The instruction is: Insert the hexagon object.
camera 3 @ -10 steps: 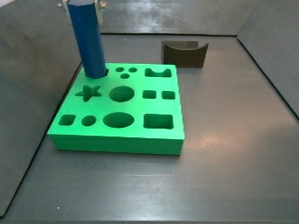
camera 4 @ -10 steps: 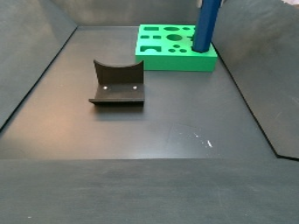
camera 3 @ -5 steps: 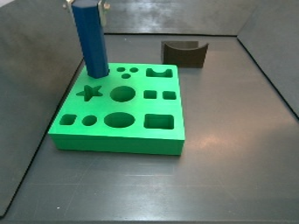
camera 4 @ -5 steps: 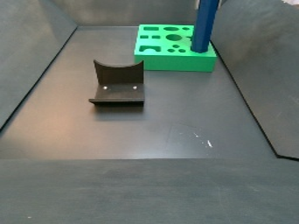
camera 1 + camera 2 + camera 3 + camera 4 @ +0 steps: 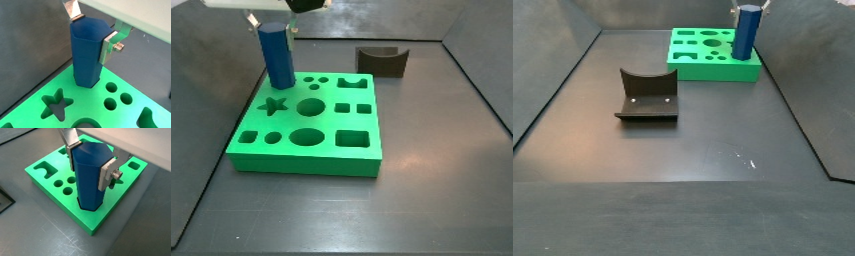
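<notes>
Blue hexagon object (image 5: pixel 87 52) upright in green block (image 5: pixel 311 125) corner, gripper (image 5: pixel 93 31) above, fingers (image 5: pixel 109 44) clasping its top

Blue hexagon object (image 5: pixel 277 55), upright, claw-held (image 5: pixel 93 31)

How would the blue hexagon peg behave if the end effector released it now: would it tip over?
The hexagon object stands upright with its foot in the green block, so it probably stays. It looks rigid and smooth, perhaps slippery. The end effector plates flank its top.

Pincer (image 5: pixel 273 24) top and hexagon object (image 5: pixel 277 57) base, both unseen.
</notes>
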